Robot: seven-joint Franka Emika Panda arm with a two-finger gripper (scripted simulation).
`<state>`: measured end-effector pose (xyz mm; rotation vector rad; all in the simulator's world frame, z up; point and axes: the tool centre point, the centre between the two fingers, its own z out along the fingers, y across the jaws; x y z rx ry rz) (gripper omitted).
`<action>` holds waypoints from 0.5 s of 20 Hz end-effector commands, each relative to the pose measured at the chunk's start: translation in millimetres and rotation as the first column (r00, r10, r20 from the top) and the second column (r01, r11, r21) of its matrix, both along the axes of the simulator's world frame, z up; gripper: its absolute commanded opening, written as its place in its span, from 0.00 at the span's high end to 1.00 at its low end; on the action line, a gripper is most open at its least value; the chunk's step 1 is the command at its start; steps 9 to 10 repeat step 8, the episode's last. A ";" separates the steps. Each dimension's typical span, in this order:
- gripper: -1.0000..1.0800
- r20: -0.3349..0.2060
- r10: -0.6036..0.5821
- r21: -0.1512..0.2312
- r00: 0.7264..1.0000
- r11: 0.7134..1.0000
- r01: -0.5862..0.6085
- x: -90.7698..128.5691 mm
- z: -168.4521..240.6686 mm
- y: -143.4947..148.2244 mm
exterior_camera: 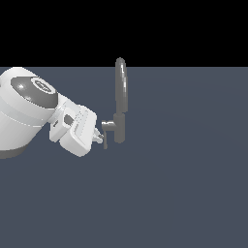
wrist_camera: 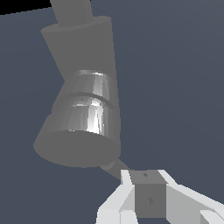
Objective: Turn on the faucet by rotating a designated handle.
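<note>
Reaching with my white two-fingered gripper (exterior_camera: 100,138) to the small thin flat grey lever handle (exterior_camera: 105,136) of the grey metallic faucet (exterior_camera: 120,101).
Exterior view: faucet upright on the dark grey floor (exterior_camera: 184,193), arched spout on top; handle on a short side stub facing the exterior view's left, my fingertips touching or just beside it. Wrist view: faucet body (wrist_camera: 83,109) close ahead; my fingers (wrist_camera: 181,199) set narrowly either side of a grey block (wrist_camera: 148,197); whether they grip it I cannot tell.

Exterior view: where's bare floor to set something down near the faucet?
Bare floor spans everything on the exterior view's right of the faucet and in front of it. Crowded on the left: the end effector sits at the handle.
</note>
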<state>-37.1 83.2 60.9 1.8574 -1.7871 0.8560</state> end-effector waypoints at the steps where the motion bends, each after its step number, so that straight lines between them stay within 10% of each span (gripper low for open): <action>1: 1.00 -0.020 -0.009 -0.018 1.000 1.000 0.009 1.6 -17.8 -10.1; 10: 1.00 -0.031 -0.014 -0.030 0.999 0.999 0.013 14.2 -36.2 -13.8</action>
